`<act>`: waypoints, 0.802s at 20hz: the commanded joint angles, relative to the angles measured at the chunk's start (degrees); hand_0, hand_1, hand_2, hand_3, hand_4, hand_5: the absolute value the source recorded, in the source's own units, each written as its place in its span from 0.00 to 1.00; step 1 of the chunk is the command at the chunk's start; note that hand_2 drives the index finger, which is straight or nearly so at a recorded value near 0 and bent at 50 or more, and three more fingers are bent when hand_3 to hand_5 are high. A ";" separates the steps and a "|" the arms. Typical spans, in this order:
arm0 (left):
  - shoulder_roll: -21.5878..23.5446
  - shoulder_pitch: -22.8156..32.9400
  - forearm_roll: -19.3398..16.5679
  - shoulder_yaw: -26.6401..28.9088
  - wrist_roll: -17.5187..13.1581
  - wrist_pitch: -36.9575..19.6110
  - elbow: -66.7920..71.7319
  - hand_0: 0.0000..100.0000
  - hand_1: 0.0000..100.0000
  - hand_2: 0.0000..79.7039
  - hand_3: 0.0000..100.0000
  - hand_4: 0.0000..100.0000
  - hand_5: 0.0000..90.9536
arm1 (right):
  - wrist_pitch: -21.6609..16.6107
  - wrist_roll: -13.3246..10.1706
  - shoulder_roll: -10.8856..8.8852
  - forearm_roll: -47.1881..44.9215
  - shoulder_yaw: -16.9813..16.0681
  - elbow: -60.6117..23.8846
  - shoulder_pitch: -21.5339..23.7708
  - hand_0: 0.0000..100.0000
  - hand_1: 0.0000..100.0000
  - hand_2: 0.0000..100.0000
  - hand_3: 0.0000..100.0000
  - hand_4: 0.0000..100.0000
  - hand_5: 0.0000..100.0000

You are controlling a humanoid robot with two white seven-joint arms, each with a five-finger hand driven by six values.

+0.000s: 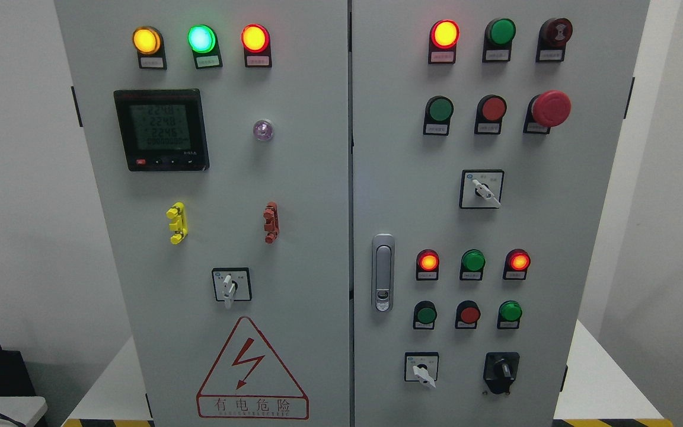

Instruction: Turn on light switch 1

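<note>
The setting is appearing to be an industrial electrical or test room. A tall grey sheet-metal two-door control cabinet [294, 178] is filling the view, carrying a black digital power meter with a lit screen [160, 130], a red mushroom-head emergency stop button [551, 108] and a red triangular lightning-bolt warning sign [251, 370]. Plain white walls [15, 178] are flanking it, and yellow-and-black striped hazard tape [107, 423] is edging the floor.

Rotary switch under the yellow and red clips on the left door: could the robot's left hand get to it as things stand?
Probably yes, but unconfirmed. The rotary switch sits uncovered on the left door, with only flat panel around it and nothing in front. Neither robot hand is in view, so how far the left hand must travel cannot be judged.
</note>
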 commanded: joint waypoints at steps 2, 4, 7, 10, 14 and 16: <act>1.46 1.97 -1.39 20.33 -0.14 -2.46 -18.71 0.49 0.00 0.00 0.21 0.28 0.03 | 0.04 0.02 0.00 -0.97 0.00 0.00 0.00 0.12 0.39 0.00 0.00 0.00 0.00; 1.46 1.89 -1.39 23.05 -0.40 -2.46 -23.54 0.49 0.00 0.01 0.24 0.32 0.03 | 0.04 0.02 0.00 -0.97 0.00 0.00 0.00 0.12 0.39 0.00 0.00 0.00 0.00; 1.11 1.97 -1.39 25.17 -0.32 -2.46 -33.55 0.48 0.00 0.11 0.28 0.36 0.05 | 0.04 0.02 0.00 -1.05 0.00 0.00 0.00 0.12 0.39 0.00 0.00 0.00 0.00; 1.20 1.36 -0.08 26.84 -0.14 -2.37 -42.08 0.47 0.00 0.14 0.31 0.39 0.07 | 0.04 0.02 0.00 -1.05 0.00 0.00 0.00 0.12 0.39 0.00 0.00 0.00 0.00; 1.46 0.83 0.98 27.28 -0.49 -2.46 -50.70 0.47 0.00 0.23 0.38 0.45 0.12 | 0.04 0.02 0.00 -0.97 0.00 0.00 0.00 0.12 0.39 0.00 0.00 0.00 0.00; 0.94 0.74 1.07 27.37 -0.58 -2.46 -55.35 0.47 0.00 0.25 0.41 0.48 0.17 | 0.04 0.02 0.00 -0.97 0.00 0.00 0.00 0.12 0.39 0.00 0.00 0.00 0.00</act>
